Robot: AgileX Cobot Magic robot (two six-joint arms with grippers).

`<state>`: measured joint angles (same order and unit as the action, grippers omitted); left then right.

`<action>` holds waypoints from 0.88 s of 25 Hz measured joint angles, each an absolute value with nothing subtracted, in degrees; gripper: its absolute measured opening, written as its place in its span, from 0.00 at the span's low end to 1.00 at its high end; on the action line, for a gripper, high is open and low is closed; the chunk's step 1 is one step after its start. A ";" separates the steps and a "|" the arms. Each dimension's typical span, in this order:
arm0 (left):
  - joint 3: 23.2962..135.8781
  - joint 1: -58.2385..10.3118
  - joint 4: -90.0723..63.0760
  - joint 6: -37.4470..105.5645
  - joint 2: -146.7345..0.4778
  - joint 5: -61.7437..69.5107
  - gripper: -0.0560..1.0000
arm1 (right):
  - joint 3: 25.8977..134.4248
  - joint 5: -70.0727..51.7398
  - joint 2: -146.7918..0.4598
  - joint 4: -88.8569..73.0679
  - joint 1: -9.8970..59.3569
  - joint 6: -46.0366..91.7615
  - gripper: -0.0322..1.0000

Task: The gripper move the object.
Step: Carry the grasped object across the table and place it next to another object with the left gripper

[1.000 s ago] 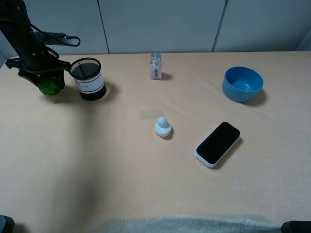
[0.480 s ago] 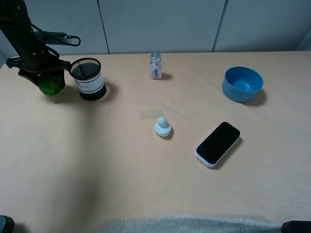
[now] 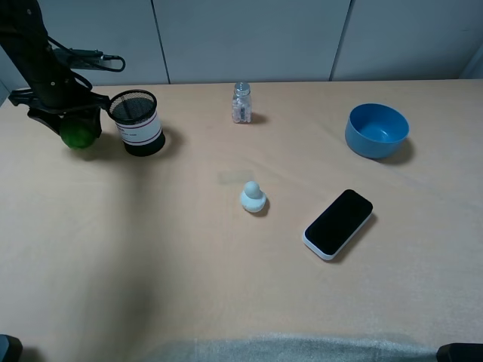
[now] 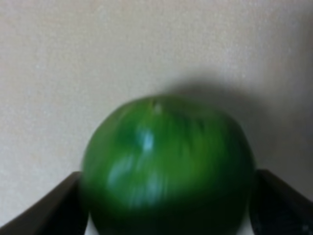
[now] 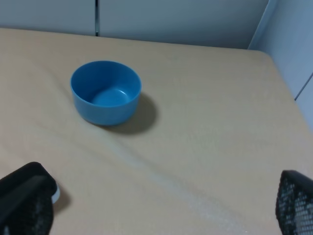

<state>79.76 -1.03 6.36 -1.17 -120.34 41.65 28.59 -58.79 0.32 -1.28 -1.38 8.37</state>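
The green lime (image 3: 78, 136) is at the far left of the table, just left of a black mesh cup, and seems to rest on the tabletop. My left gripper (image 3: 77, 127) comes down over it from above, shut on the lime. In the left wrist view the lime (image 4: 166, 161) fills the gap, with a dark finger (image 4: 44, 215) tight against each side; the picture is blurred. My right gripper (image 5: 156, 215) stands open over the right part of the table, with nothing between its fingers.
A black mesh cup (image 3: 136, 122) stands right beside the lime. A glass shaker (image 3: 241, 103) is at the back middle, a white duck figure (image 3: 253, 197) in the centre, a black phone (image 3: 338, 223) to its right and a blue bowl (image 3: 376, 130) at the back right.
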 joint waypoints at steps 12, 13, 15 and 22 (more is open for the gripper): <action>79.76 -1.21 6.37 -1.12 -120.34 41.96 0.78 | 28.59 -58.79 0.32 -1.28 -1.38 8.37 0.70; 79.76 -1.21 6.37 -1.12 -120.34 42.08 0.78 | 28.59 -58.79 0.32 -1.28 -1.38 8.37 0.70; 79.76 -1.21 6.37 -1.12 -120.34 42.59 0.78 | 28.59 -58.79 0.32 -1.28 -1.38 8.37 0.70; 80.17 -1.21 6.37 -1.12 -118.43 44.28 0.78 | 28.59 -58.79 0.32 -1.28 -1.38 8.37 0.70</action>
